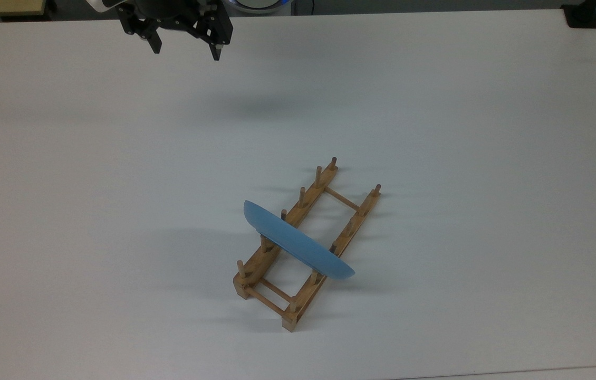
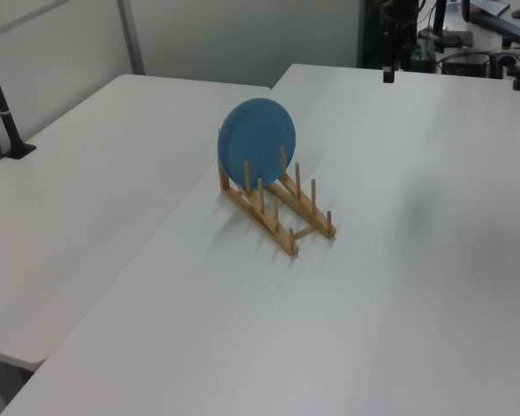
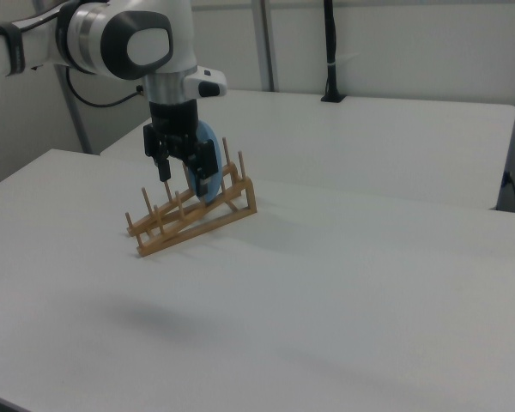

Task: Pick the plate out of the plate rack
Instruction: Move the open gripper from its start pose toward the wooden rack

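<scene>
Plate (image 1: 298,244) standing on edge between pegs of the plate rack (image 1: 306,245) on the desk (image 1: 488,158). End effector (image 1: 186,48) released, empty, well apart. Plate probably light, rigid, slick; grasp its exposed upper rim.

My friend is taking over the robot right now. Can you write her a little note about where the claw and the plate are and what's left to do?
Claw: open, holding nothing, up in the air near the table's far edge in the top view, well away from the rack.
Plate: standing on edge between the pegs of the plate rack, toward its taller end.
Done: nothing picked yet.
Left: bring the claw over, grip the plate's rim, lift it clear of the pegs.
</scene>
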